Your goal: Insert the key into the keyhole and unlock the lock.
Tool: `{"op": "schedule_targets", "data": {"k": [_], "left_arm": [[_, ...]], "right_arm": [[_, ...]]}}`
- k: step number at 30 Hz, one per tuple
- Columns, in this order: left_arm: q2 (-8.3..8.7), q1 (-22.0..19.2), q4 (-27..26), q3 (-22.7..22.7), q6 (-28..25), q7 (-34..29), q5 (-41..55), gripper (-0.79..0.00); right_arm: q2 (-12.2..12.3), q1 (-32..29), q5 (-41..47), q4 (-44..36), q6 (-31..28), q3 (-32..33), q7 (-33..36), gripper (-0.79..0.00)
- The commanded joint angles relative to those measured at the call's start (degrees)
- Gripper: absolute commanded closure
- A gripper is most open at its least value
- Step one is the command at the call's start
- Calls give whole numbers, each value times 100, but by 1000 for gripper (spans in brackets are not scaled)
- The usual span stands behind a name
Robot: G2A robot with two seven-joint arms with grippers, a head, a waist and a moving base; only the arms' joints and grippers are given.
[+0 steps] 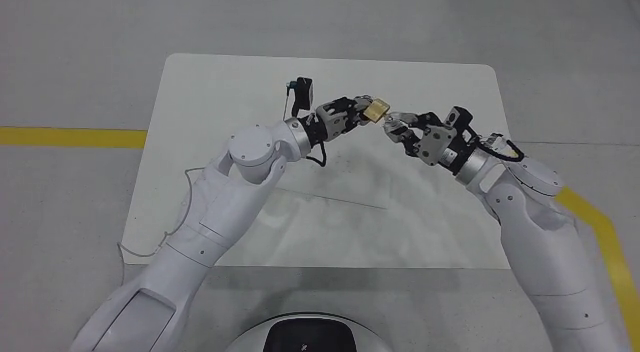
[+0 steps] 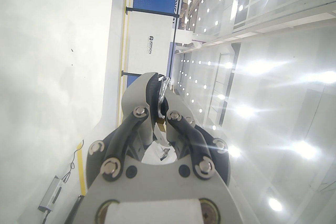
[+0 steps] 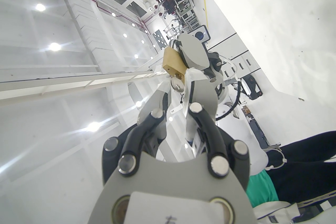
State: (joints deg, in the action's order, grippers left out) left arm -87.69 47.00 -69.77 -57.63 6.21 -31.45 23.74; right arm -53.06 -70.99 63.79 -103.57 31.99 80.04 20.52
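My left pincer (image 2: 162, 87) is clamped on the padlock (image 1: 376, 110), both fingers pressed onto its silver shackle (image 2: 163, 96). The brass body sticks out past the fingertips toward my other arm. My right pincer (image 3: 178, 82) is closed on the key (image 3: 177, 85), pinching its round silver head between taped fingertips. The key's head sits right against the keyhole end of the padlock. Its blade is hidden, so I cannot tell how deep it goes. Seen from above, my two pincers meet nose to nose, held above the far middle of the white table (image 1: 200, 102), with the padlock and key as the only link between them. My left arm comes in from one side of the table and my right arm from the other. A yellow line (image 1: 60, 137) crosses the grey floor beside the table.
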Motion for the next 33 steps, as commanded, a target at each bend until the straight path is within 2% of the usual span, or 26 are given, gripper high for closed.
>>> {"op": "schedule_targets", "data": {"k": [1, 11, 15, 21, 26, 33], "left_arm": [[-3, 6, 2, 11, -3, -12, 3, 0], [-14, -12, 31, 31, -47, -81, -13, 0], [-19, -23, 60, 34, -130, -124, -7, 0], [-23, -51, 124, 17, -221, -204, 15, 0], [-21, -73, 150, -4, -246, -257, 8, 0], [-13, -92, 176, -46, -247, -295, -5, 0]], "right_arm": [[-7, -15, -20, -4, -16, -7, -29, 0], [-55, -105, 240, 63, -29, 58, -70, 0], [-105, -141, 945, 233, -13, 148, -128, 0], [-172, -78, 2487, 579, 553, 296, -261, 0], [-188, -10, 2870, 669, 885, 323, -501, 0], [-215, -10, 3114, 719, 941, 342, -582, 0]]}}
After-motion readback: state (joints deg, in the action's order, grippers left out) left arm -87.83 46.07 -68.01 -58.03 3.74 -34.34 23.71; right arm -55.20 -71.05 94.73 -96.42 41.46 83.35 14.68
